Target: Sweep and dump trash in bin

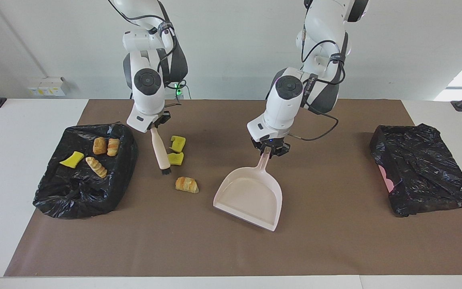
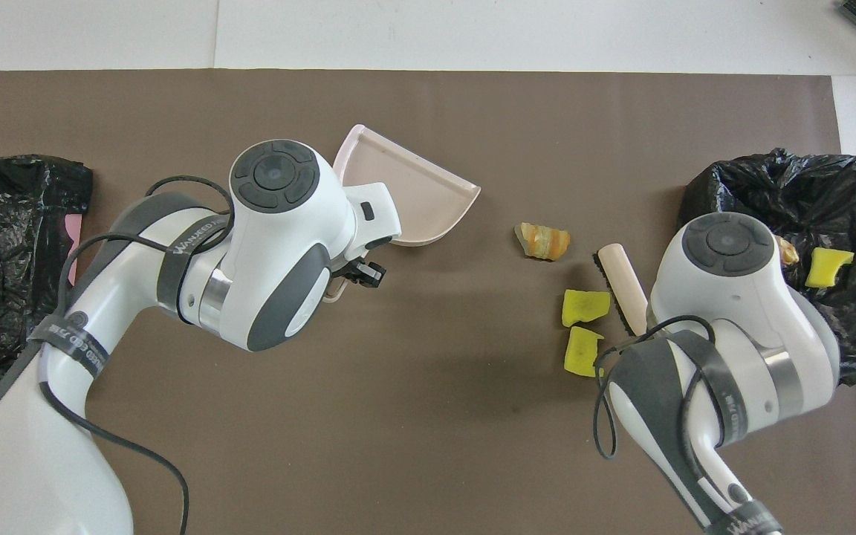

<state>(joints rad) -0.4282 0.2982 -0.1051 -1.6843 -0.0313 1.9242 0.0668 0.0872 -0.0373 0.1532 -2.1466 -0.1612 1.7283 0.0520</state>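
Observation:
My left gripper [image 1: 270,151] is shut on the handle of the pale pink dustpan [image 1: 251,196], which sits slantwise mid-table and also shows in the overhead view as the dustpan [image 2: 413,197]. The right gripper [image 1: 155,127] is shut on the wooden brush [image 1: 160,150], bristles down beside two yellow sponge pieces [image 1: 178,143] [image 1: 175,159]. A bread-like chunk of trash [image 1: 187,184] lies on the mat between brush and dustpan, touching neither. The bin [image 1: 419,168], lined with a black bag, stands at the left arm's end of the table.
A second black bag [image 1: 82,180] at the right arm's end carries several trash pieces, bread-like and yellow. The brown mat [image 1: 335,249] covers most of the white table. From overhead the right arm hides its gripper's fingertips.

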